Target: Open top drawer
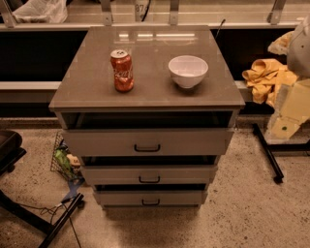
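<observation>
Red can [122, 71] on counter [97, 92]: white Coca-Cola script, running vert. Top edge, behind counter: pale digits on dark tag [141, 7], approx "87", 1st digit unsure. End effector [286, 114] at right edge, right of counter: small green mark, no legible txt.
</observation>
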You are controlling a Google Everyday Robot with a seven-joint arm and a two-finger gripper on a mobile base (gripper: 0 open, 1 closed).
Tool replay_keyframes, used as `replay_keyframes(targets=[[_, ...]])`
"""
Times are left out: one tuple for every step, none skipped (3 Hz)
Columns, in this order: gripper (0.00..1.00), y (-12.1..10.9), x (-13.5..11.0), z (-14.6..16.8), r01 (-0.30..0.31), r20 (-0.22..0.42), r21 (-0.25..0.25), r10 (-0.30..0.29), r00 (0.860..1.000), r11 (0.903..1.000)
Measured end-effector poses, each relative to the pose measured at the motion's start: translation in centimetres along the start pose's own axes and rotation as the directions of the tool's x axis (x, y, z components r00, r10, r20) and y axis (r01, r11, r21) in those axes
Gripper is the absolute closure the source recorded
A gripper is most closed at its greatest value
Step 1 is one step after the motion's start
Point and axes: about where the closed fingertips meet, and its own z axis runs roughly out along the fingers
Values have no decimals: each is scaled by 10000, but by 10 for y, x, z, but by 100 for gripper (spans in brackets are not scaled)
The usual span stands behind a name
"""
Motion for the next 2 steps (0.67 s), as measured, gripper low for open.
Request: replay_keyframes(targets=[[0, 18, 9, 25, -107, 1101, 185, 86, 9939, 9998], [0, 27, 18, 54, -160, 2255, 574, 26, 9742, 9982]])
